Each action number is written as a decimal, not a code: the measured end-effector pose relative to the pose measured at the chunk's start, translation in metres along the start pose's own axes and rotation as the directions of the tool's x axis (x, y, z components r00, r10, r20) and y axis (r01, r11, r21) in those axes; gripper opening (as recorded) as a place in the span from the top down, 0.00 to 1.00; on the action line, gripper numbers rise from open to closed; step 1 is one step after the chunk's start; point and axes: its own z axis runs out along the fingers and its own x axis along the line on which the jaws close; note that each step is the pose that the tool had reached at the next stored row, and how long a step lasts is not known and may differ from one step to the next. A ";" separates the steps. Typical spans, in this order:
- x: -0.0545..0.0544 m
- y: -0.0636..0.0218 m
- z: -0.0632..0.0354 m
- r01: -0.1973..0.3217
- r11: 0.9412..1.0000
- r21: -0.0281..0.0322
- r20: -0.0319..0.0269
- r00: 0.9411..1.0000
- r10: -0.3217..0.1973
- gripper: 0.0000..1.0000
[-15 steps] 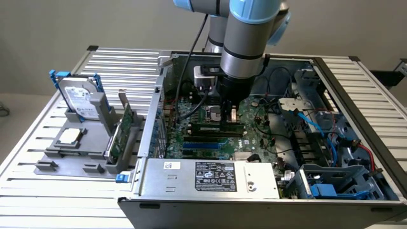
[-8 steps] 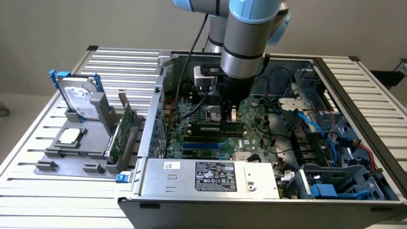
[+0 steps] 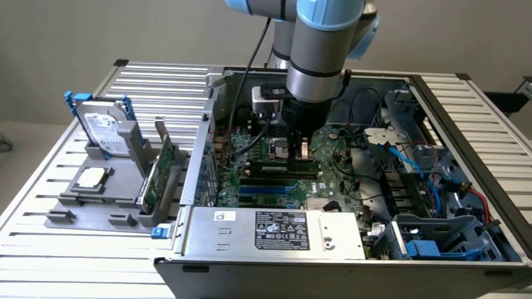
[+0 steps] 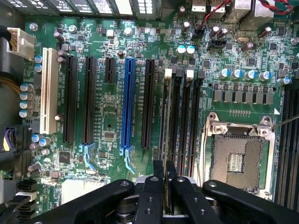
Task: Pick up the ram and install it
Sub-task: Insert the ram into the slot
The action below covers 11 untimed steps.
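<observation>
Gripping ram [image 4: 165,191] edge-on, between 2 fingers [image 4: 152,193], above memory slots [image 4: 184,116]

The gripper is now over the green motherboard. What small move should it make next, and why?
Probably a slow, straight descent. The gripper is shut on the thin, narrow ram stick, seen edge-on. It hangs above the long black memory slots with white latches, roughly in line with one of them, and the stick is not yet seated.
</observation>
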 end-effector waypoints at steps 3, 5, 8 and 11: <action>0.000 0.0006 0.0000 0.000 1.000 0.006 -0.001 1.000 0.000 0.87; 0.000 0.0005 0.0000 0.000 1.000 0.011 -0.002 1.000 0.000 0.87; 0.000 0.0010 0.0000 0.000 1.000 0.013 -0.003 1.000 0.001 0.87; 0.000 0.0024 0.0000 -0.001 1.000 0.013 -0.003 1.000 0.001 0.87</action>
